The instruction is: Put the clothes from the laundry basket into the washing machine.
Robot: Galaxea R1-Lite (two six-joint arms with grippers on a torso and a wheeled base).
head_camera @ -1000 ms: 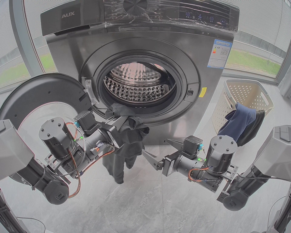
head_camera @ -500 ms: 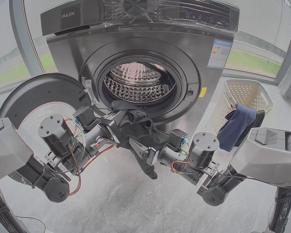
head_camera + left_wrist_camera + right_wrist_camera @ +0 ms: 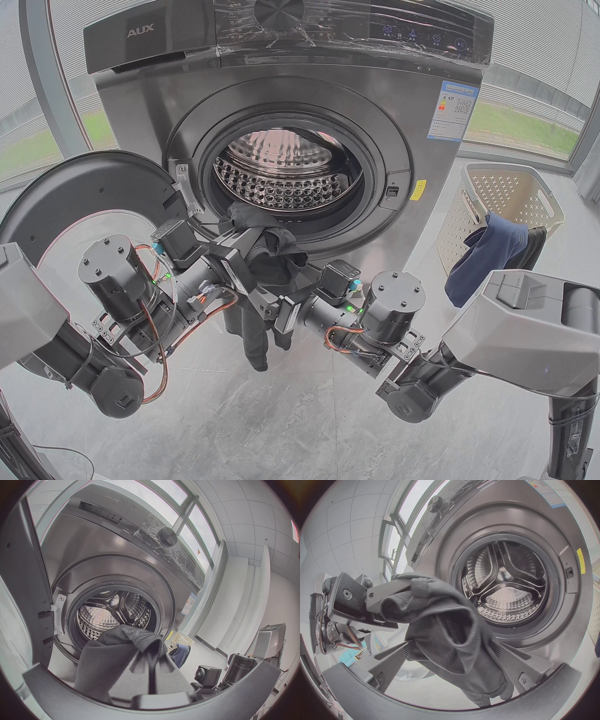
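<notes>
Head view: the left pincer (image 3: 247, 240) is clamped on a dark garment (image 3: 269, 262), held just in front of the washer (image 3: 400, 125) at the lower lip of the drum (image 3: 281, 169). The door (image 3: 81, 187) stands swung wide to the left, leaving the mouth free. Most of the garment hangs below the grip towards the floor (image 3: 300, 412), which is likely why the right pincer (image 3: 269, 306) sits low under the bundle: the trailing part needs gathering, or it would catch on the lip. The basket (image 3: 506, 187) stands to the right of the washer with a blue cloth (image 3: 484, 256) draped over its rim, so there is more to load.

Left wrist view: the left pincer (image 3: 152, 670) has its jaws closed tight on a fold of the garment (image 3: 106, 658), and the open drum (image 3: 106, 614) lies straight ahead of it.

Right wrist view: the right pincer (image 3: 450, 650) is spread wide, its fingers (image 3: 390, 664) on either side of the hanging garment (image 3: 450, 630) without pinching it. The left pincer (image 3: 393, 592) grips the cloth higher up, beside the drum (image 3: 506, 583).
</notes>
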